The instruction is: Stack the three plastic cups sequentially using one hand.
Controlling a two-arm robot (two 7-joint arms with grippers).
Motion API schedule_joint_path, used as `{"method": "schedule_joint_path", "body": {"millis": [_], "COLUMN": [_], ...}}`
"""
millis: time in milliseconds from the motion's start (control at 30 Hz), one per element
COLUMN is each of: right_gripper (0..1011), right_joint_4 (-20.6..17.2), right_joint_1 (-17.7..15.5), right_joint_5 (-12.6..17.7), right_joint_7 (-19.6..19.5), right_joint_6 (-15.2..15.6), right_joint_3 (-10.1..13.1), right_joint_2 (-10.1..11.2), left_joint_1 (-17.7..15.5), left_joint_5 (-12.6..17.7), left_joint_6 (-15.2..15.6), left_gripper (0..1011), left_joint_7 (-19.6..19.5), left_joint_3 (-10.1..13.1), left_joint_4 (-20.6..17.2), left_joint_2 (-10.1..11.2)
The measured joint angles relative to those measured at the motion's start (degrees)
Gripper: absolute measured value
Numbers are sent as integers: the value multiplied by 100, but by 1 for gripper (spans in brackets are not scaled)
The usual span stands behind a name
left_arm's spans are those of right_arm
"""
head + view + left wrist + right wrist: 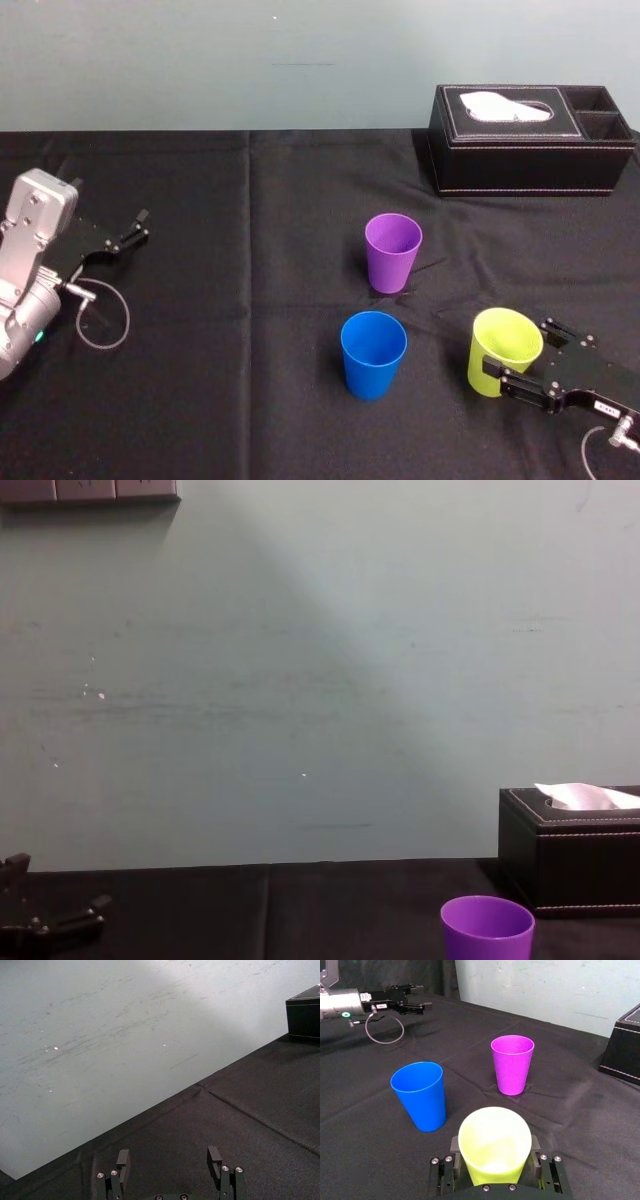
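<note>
At front right of desk, right hand is closing on yellow-green cup mid-wall. Light, slick, thin plastic; likely flexes, so squeeze gently. Left hand parked, released.

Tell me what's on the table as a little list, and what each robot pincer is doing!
purple cup: upright, farthest back of the three
blue cup: upright, nearer the robot, standing apart
yellow-green cup: right of the blue one, being gripped at its sides
right pincer: closing on the yellow-green cup
left pincer: open, empty, parked at far left
cups stacked: none yet
tissue box: black, back right of the table
</note>
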Motion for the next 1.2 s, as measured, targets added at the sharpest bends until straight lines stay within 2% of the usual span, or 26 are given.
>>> {"method": "schedule_joint_path", "body": {"millis": [433,767,1000,1100,1133,1200], "right_gripper": [735,734,734,734,734,734], "right_joint_4": [-6,-21,-498,-902,-902,-1095], "right_joint_1": [-7,-26,-363,-523,-523,-522], "right_joint_5": [0,23,322,466,466,562], "right_joint_7": [0,-12,-285,-451,-451,-523], "right_joint_6": [-8,6,243,490,490,697], "right_joint_3": [9,23,380,634,634,728], "right_joint_2": [4,5,123,252,252,335], "left_joint_1": [0,0,0,0,0,0], "left_joint_5": [0,0,0,0,0,0], "left_joint_6": [0,0,0,0,0,0], "left_gripper": [1011,1011,1011,1011,1011,1011], "left_joint_7": [0,0,0,0,0,0], "left_joint_3": [0,0,0,0,0,0], "left_joint_4": [0,0,0,0,0,0], "left_joint_2": [0,0,0,0,0,0]}}
